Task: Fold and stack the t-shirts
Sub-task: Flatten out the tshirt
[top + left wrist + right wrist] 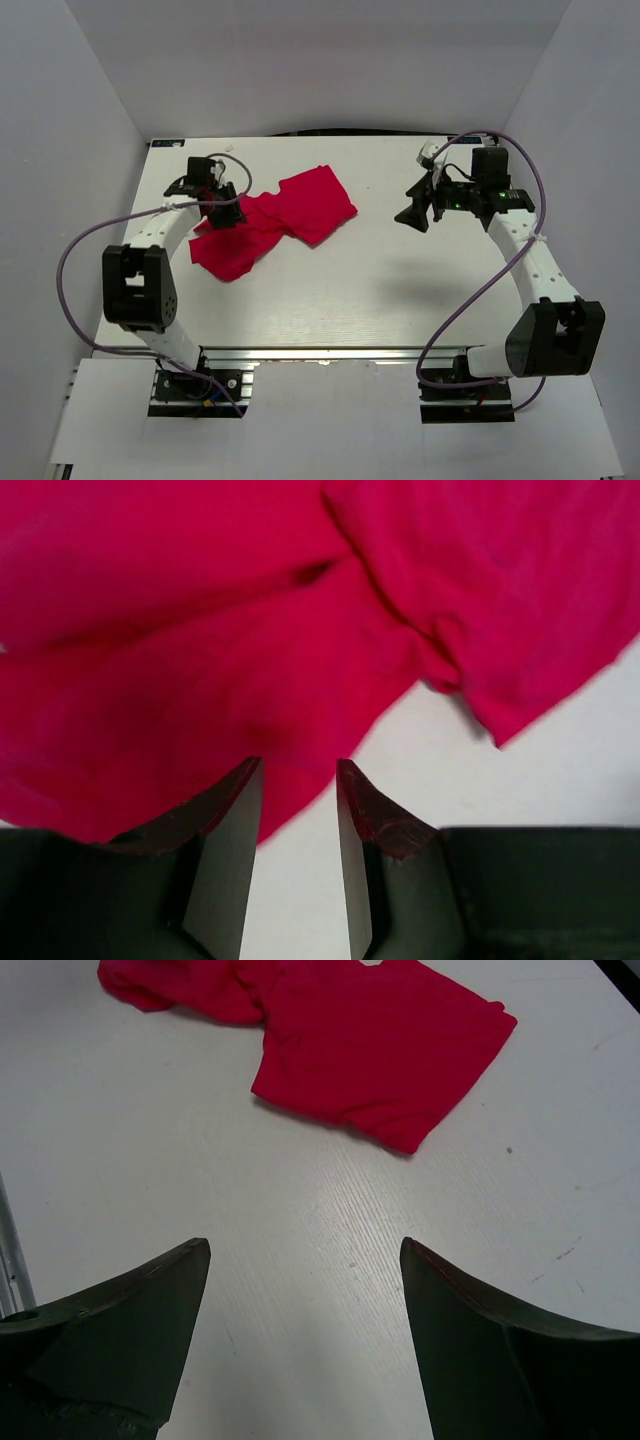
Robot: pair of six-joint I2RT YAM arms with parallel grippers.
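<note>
Red t-shirt (290,215) crumpled, unfolded, left-centre of tabletop (400,290). Left claw (298,768) narrowly apart over cloth edge, probably lining up pinch. Right claw (305,1250) wide apart, empty, well clear of cloth.

A white rectangular painted worktop (400,290) with a faint wood grain is being shown, and it is being enclosed on three sides by plain pale grey walls (320,60). A silver slotted aluminium rail (330,354) is being seen running along its near edge, with a flat white board (330,430) lying beyond that. A thin dark cable (330,132) is being glimpsed behind the far edge. Small dark scuff marks (567,1251) are being shown on the worktop in the right wrist view.
</note>
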